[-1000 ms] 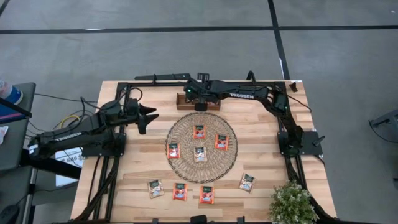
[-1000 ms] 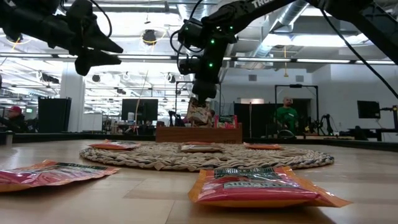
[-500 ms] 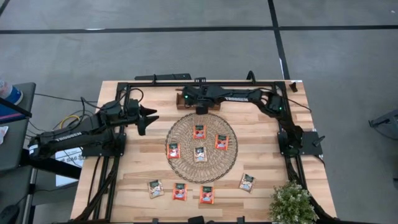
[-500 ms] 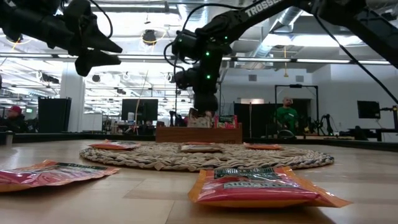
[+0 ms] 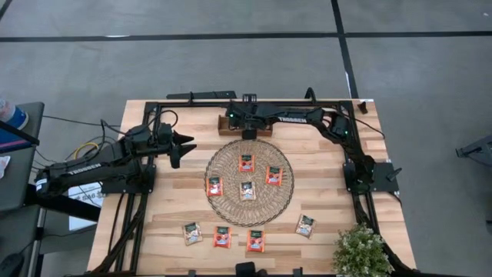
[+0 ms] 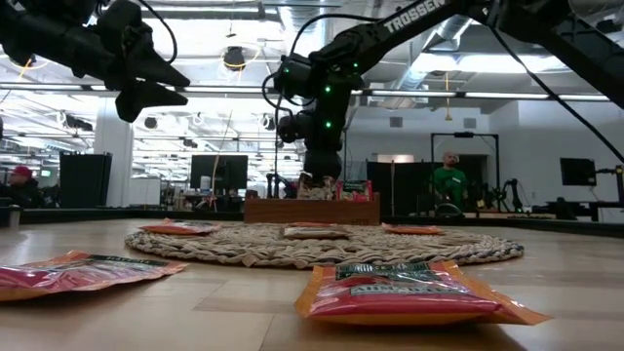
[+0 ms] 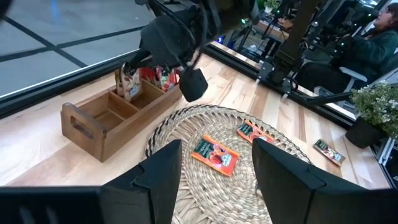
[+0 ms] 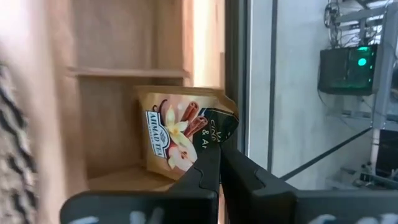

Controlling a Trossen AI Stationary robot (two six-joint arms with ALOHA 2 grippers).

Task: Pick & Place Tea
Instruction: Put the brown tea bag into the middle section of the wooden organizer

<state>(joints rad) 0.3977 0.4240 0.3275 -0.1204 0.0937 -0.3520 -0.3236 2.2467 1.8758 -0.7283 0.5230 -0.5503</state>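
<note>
- Pale tea sachet (image 8: 180, 134): standing upright inside a compartment of the wooden tray (image 5: 231, 125), pinched at its edge by the right tool (image 8: 219, 163).
- Left tool (image 5: 187, 145): fingers apart, holding nothing, raised beside the woven mat (image 5: 228, 206).

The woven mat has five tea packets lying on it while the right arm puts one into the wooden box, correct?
Not quite: the high view shows four tea packets on the woven mat, not five. The rest holds: the right end effector is pinching a packet inside the wooden box at the table's far edge.
</note>
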